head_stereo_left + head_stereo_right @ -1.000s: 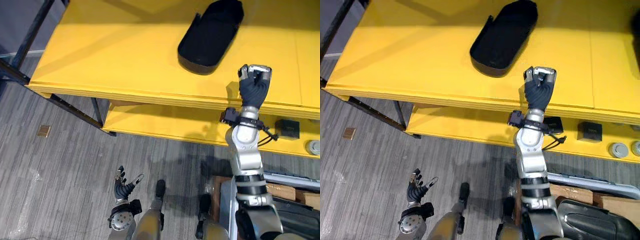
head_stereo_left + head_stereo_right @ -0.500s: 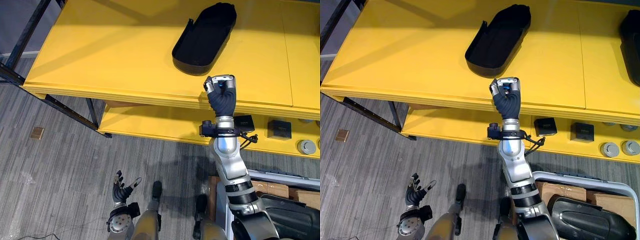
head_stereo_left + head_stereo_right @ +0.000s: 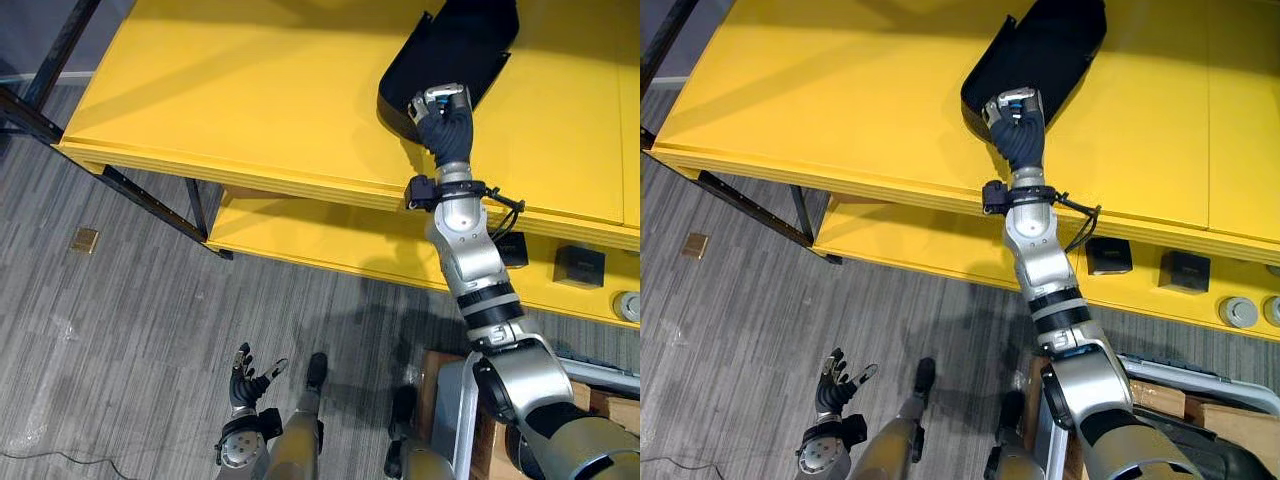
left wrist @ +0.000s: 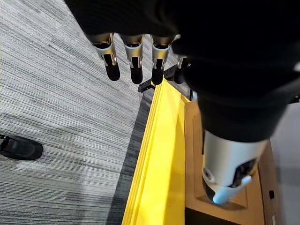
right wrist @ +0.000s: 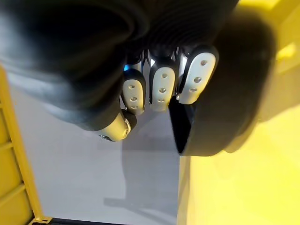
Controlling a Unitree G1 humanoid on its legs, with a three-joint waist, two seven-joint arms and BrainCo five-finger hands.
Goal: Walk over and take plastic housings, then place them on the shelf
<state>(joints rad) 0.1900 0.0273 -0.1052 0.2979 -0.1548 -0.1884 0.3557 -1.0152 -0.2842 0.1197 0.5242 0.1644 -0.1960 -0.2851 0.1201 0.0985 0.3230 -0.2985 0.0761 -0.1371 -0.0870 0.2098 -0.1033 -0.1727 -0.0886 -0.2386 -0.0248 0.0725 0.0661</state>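
Right hand (image 3: 440, 108): fingers curled into a fist, against housing's near end.
Housing (image 3: 480, 35): black, lying on yellow bench (image 3: 250, 90).
Left hand (image 3: 248, 375): fingers spread, low above floor (image 3: 120, 330).

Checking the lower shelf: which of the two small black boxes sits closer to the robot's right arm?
The left box, just beside the right arm; the other box lies further right.

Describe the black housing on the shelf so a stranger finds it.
Look at the yellow shelf, on its top board. The plastic housing lies there, its near end at the right hand. It is a long black shell, far larger than the small black boxes on the lower board.
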